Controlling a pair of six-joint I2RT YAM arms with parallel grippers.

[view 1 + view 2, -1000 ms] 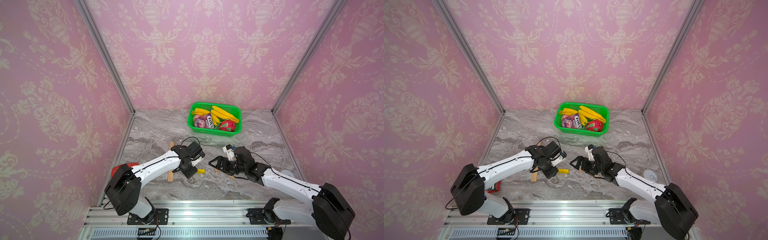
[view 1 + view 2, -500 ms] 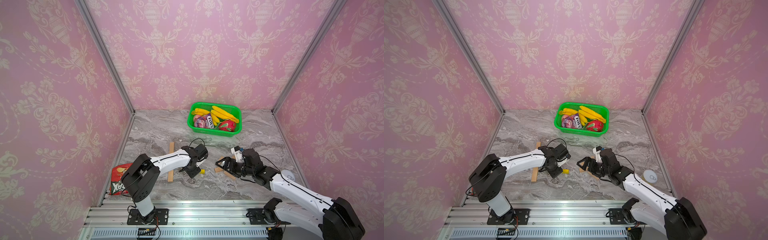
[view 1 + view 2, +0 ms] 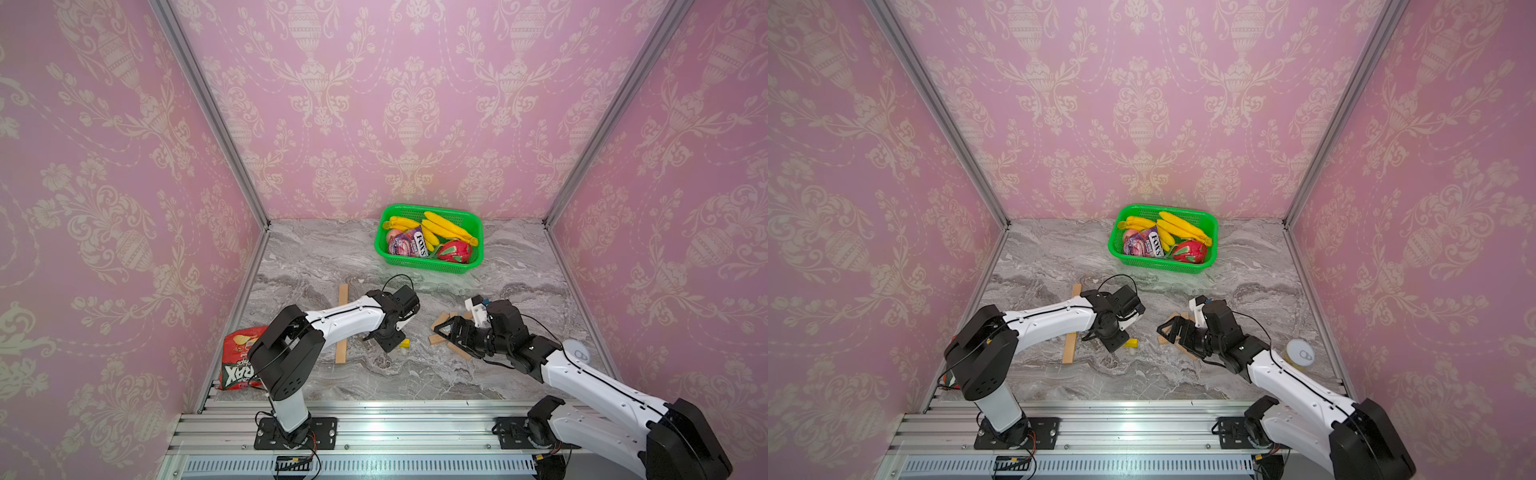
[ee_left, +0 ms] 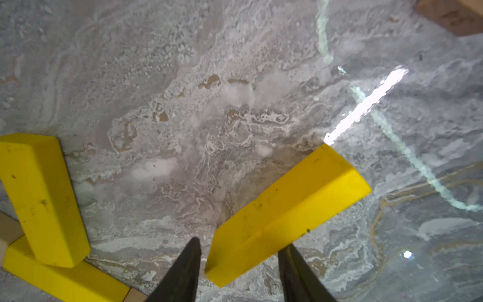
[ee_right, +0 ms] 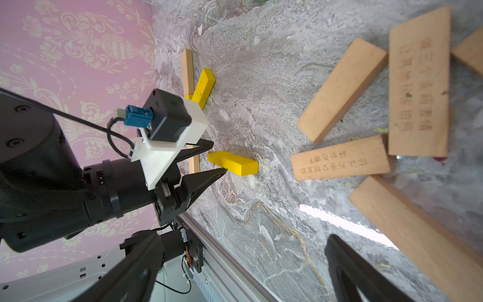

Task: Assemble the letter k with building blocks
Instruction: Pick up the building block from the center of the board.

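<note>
Your left gripper (image 4: 240,244) straddles the near end of a yellow bar (image 4: 287,209) lying flat on the marble table (image 4: 209,91). Its jaws are apart, with a sliver of gap on one side (so nothing is clamped). Close by, a slanted yellow arm (image 5: 203,87) touches the stem (image 5: 187,69). Your right gripper (image 3: 449,330) is spread wide and empty, by the loose tan bars (image 5: 339,89).

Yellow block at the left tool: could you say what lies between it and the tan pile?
Only bare table, shown in the right wrist view.
</note>
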